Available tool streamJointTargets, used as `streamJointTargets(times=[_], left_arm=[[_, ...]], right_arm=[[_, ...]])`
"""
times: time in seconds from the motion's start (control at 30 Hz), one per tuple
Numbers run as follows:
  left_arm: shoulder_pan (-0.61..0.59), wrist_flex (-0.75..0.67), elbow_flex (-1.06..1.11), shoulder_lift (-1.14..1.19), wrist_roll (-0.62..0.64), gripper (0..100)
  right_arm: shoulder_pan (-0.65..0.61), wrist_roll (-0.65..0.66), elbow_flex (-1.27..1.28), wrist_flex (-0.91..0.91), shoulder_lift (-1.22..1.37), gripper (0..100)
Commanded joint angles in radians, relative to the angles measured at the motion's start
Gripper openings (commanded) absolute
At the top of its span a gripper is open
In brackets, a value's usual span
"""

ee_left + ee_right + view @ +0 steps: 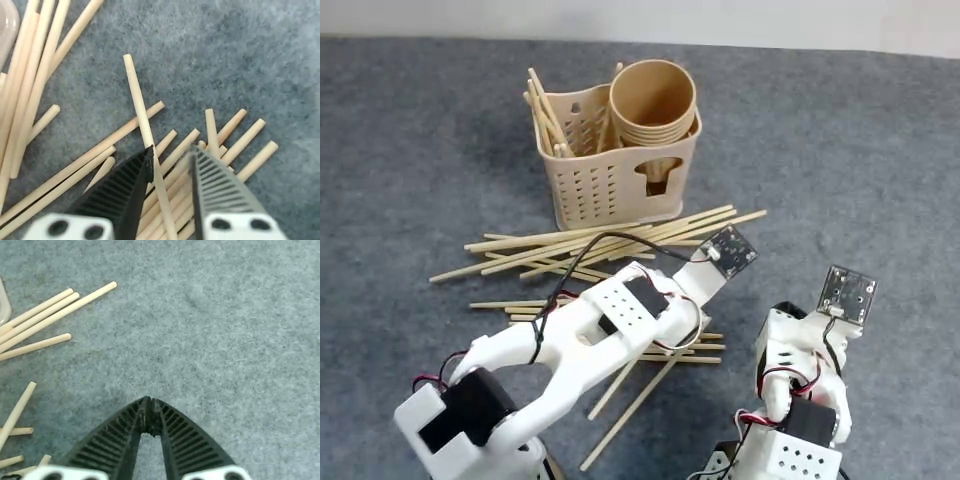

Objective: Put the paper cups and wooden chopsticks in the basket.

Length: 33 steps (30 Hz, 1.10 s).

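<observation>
grey carpet (840, 150), basket (610, 190) holding paper cups (653, 100) and chopsticks (545, 110), left jaws apart, right jaws together

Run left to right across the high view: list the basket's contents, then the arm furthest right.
Chopsticks standing in the basket → stacked paper cups → right arm.

Left arm (570, 350) and right arm (800, 400) are showing white plastic shells, black servo motors (470, 405) and red-and-black cables (538, 335); left gripper (171, 150) and right gripper (150, 410) are showing black ribbed jaws.
</observation>
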Motion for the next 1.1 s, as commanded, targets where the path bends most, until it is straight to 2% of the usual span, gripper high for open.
streamJointTargets(times=[0.0,0.27,0.53,0.7,0.9,1.07], left_arm=[[0.007,0.009,-0.047,-0.005,-0.009,13],[-0.059,0.009,-0.045,-0.004,0.051,13],[-0.054,0.015,-0.087,0.056,0.051,13],[-0.054,0.153,-0.243,0.183,0.049,13],[-0.054,0.206,-0.314,0.248,0.048,0],[-0.056,0.242,-0.325,0.243,0.048,1]], right_arm=[[0.010,-0.003,0.105,0.004,-0.010,0.5],[0.010,-0.003,0.105,0.004,-0.010,0.5],[0.010,-0.003,0.105,0.004,-0.010,0.5],[0.010,-0.003,0.105,0.004,-0.010,0.5],[0.010,-0.003,0.105,0.004,-0.010,0.5],[0.010,-0.003,0.105,0.004,-0.010,0.5]])
